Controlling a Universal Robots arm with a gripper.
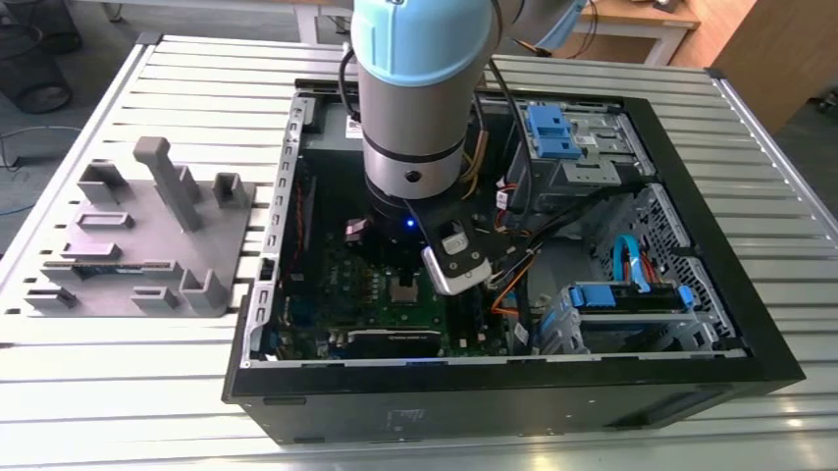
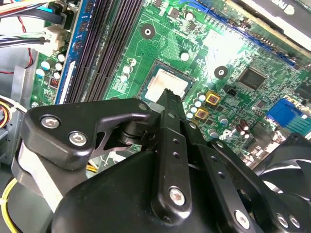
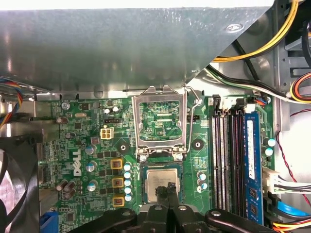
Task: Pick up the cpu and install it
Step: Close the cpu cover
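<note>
Black-linked gripper [image 3: 169, 188], fingers drawn together on nothing, hangs with its tip at the near edge of the cpu [image 3: 158, 179], which lies flat in its socket beneath it, load frame [image 3: 137, 121] raised just beyond; seating seems in hand, calling for a light, level touch.

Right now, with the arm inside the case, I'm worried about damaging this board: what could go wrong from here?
1. The gripper sits over the cpu in its socket; any sideways drag could shift or scrape the chip.
2. The open load plate stands close by and could be clipped.
3. Loose cables run beside the arm and might snag.
</note>
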